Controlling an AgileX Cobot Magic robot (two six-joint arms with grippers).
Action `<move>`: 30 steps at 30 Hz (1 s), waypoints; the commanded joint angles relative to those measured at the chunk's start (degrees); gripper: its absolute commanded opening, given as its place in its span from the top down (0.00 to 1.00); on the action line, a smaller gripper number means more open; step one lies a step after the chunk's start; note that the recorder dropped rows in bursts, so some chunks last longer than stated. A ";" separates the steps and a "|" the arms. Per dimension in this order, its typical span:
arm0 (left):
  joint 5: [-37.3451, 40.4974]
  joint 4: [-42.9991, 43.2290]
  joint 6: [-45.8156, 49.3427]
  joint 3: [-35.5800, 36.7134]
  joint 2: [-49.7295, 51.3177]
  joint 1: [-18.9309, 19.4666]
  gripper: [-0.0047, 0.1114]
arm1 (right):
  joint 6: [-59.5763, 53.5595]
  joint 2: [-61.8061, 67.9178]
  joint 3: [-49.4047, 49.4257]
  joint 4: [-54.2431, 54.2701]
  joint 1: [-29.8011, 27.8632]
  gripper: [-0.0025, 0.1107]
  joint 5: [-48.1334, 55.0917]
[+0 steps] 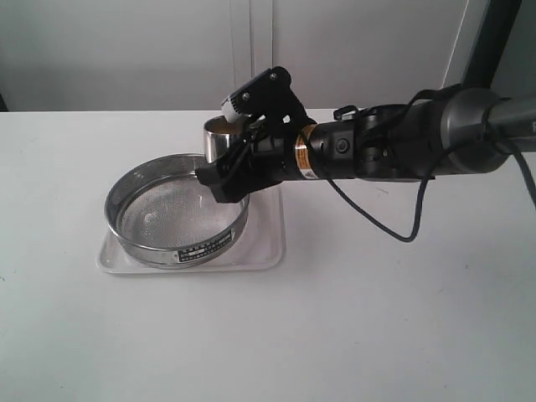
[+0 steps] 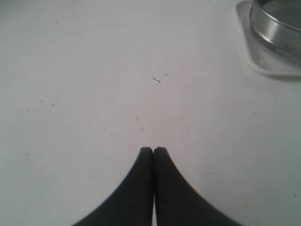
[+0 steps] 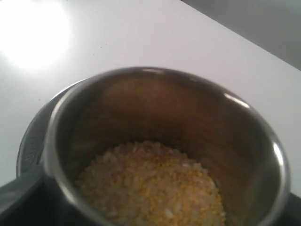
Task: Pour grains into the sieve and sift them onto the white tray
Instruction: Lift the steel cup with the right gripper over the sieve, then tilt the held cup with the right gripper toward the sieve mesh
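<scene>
Pinching the small round steel cup (image 1: 216, 139) between wide-set black fingers, my right claw (image 1: 223, 147) sits just left of centre in the exterior view, and its arm stretches in from the right edge. In the right wrist view a dark finger (image 3: 21, 197) presses against the cup's wall at the lower left. The cup stands upright. Inside it lie the grains (image 3: 150, 188), a loose heap of fine golden-yellow bits mixed with coarser pale ones, filling only the bottom.

My left claw (image 2: 153, 150) is pressed together, tips touching, holding nothing. It hangs at the lower middle of the left wrist view over the bare white table (image 2: 94, 94).

Just below and left of the cup in the exterior view is the wide round shallow steel-rimmed sieve (image 1: 155, 239), with fine wire mesh and a small label plate on its near side. My lower finger overlaps its far right rim, though I cannot tell whether they touch. The sieve rests on the flat rectangular white tray (image 1: 268, 243), whose low rim shows around it at the left centre. A black cable (image 1: 402, 230) droops from my right arm over the table.
</scene>
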 commanded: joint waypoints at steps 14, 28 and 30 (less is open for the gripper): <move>0.50 -0.23 -0.53 0.60 -0.15 0.00 0.96 | 26.19 -0.83 -8.03 -29.01 1.11 0.98 4.92; 0.50 -0.23 -0.53 0.60 -0.15 0.00 0.96 | 17.62 -0.73 -9.78 -31.27 6.69 0.98 14.82; 0.50 -0.23 -0.53 0.60 -0.15 0.00 0.96 | 15.62 -0.73 -9.78 -31.27 7.54 0.98 18.46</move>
